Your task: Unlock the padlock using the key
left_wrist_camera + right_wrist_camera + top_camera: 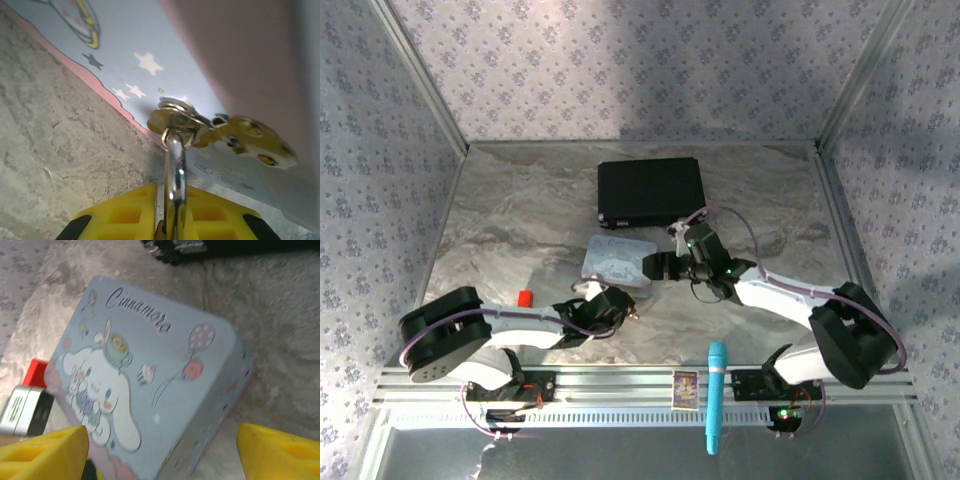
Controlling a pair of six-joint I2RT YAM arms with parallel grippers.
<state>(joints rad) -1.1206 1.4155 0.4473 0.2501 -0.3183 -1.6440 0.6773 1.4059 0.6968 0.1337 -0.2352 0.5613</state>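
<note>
Top view: left gripper (632, 311) and right gripper (656, 266) flank the pastel-blue rectangular cartoon tin (613, 258).
Left wrist: yellow fingers (125, 215) clamp the small brass padlock (173, 172), its silver shackle meeting the tin's brass hasp (250, 135).
Right wrist: fingers (47, 452) spread wide, empty, above the tin.

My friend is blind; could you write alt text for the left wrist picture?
The left claw pinches a small padlock whose silver loop hooks through a brass latch on a pale blue tin with white stars, resting on a grey stone-look table.
</note>
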